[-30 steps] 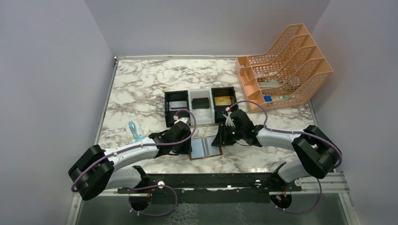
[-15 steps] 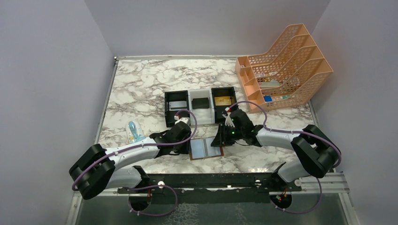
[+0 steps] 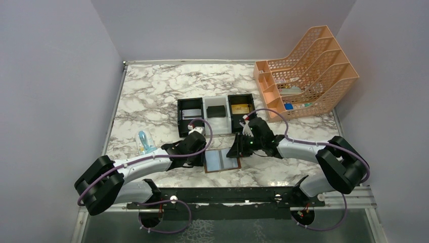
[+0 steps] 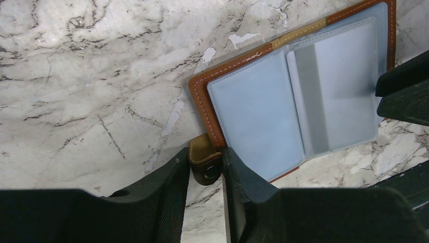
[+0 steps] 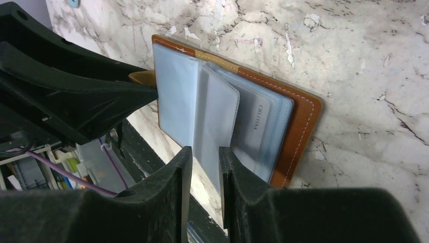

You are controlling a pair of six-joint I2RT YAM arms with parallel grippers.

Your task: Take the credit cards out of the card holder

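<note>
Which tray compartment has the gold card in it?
The right-end compartment, nearest the orange file rack; the middle one holds a black block, the left one a grey card.

The table [image 3: 152, 91] is white marble veined in grey and black. The card holder [image 4: 202, 91] is tan-brown leather with pale blue inner pockets (cream stitching runs along its edge). At its twelve o'clock, the tray [image 3: 179, 114] has black outer compartments and a white middle one; the gold-tan card [image 3: 240, 108] lies in one. At two o'clock, the mesh file rack [image 3: 313, 66] is peach-orange. The left gripper [image 4: 205, 162] and right gripper [image 5: 205, 157] are matt black.
</note>
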